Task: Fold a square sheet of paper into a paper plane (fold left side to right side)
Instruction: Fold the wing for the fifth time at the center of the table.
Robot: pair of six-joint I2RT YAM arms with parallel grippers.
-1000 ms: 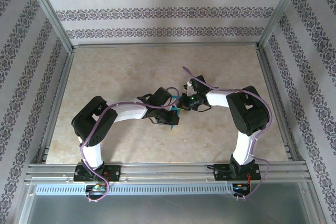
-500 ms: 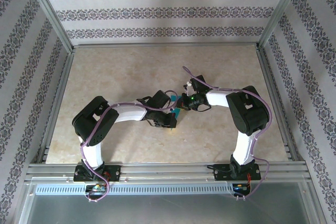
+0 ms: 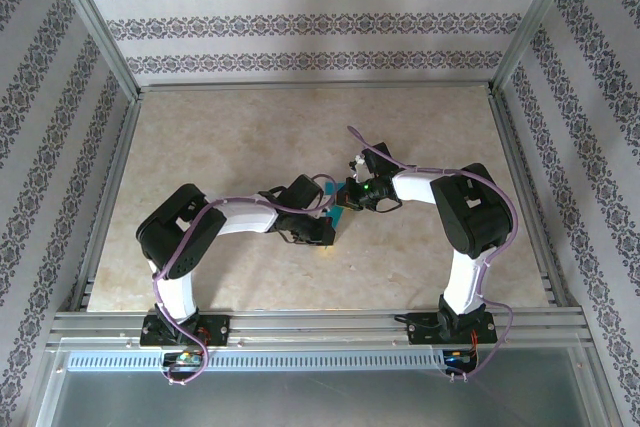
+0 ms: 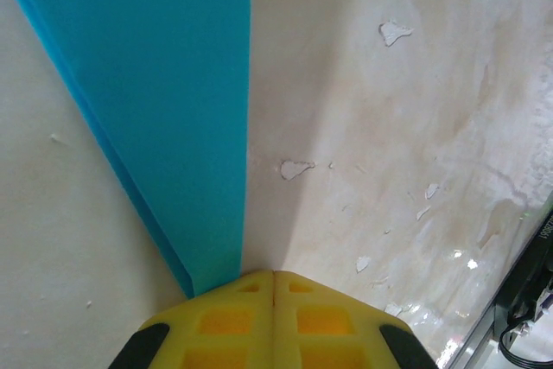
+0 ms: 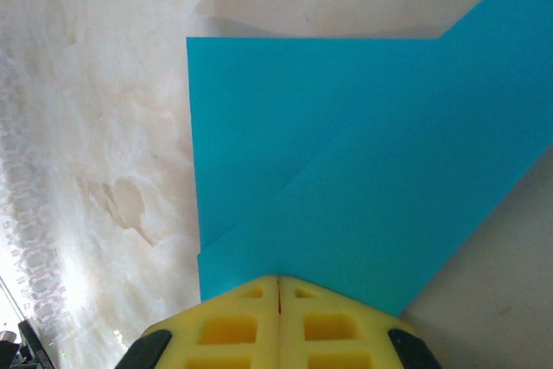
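Observation:
The square sheet of paper is teal-blue and folded into layers, with a diagonal fold edge across it. It lies flat on the table. In the top view only small bits of the paper peek out between the two wrists at the table's middle. My right gripper is shut, its yellow fingertips resting on the paper's near edge. My left gripper is shut too, its tips at the narrow end of a long blue strip of the paper. No paper sits between either pair of jaws.
The beige marbled table has flaked spots beside the paper. An aluminium frame rail runs along the near edge, and patterned walls close in the other three sides. Both arms bend inward to the centre.
The left wrist has shifted slightly toward the near edge, so less blue paper shows below it in the top view. The right arm has barely moved. Both grippers stay shut.

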